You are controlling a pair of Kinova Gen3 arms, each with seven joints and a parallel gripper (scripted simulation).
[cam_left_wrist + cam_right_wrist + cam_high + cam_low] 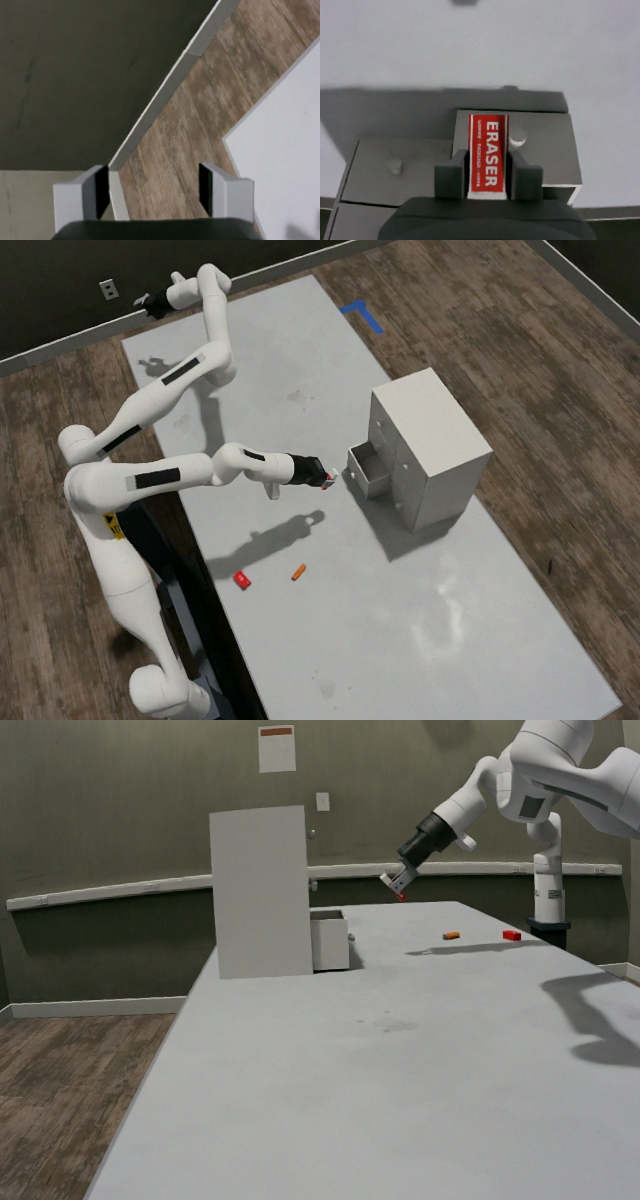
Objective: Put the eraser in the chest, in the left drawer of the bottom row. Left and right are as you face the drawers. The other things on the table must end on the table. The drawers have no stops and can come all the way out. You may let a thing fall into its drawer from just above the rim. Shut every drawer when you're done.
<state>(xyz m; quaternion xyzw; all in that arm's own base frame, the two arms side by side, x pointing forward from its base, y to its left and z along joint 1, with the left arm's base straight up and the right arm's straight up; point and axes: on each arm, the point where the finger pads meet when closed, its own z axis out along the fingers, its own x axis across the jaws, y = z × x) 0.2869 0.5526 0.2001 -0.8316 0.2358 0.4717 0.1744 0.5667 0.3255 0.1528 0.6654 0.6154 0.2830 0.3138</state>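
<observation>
Between the right gripper's [330, 480] [397, 881] [488, 175] pinching fingers, the eraser [328, 477] [401, 897] [488, 155] partly hides the drawer front [545, 145] behind.

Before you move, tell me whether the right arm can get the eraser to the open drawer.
Probably yes: the right tool holds the eraser up in front of the open drawer, and nothing visible stands between them.
</observation>
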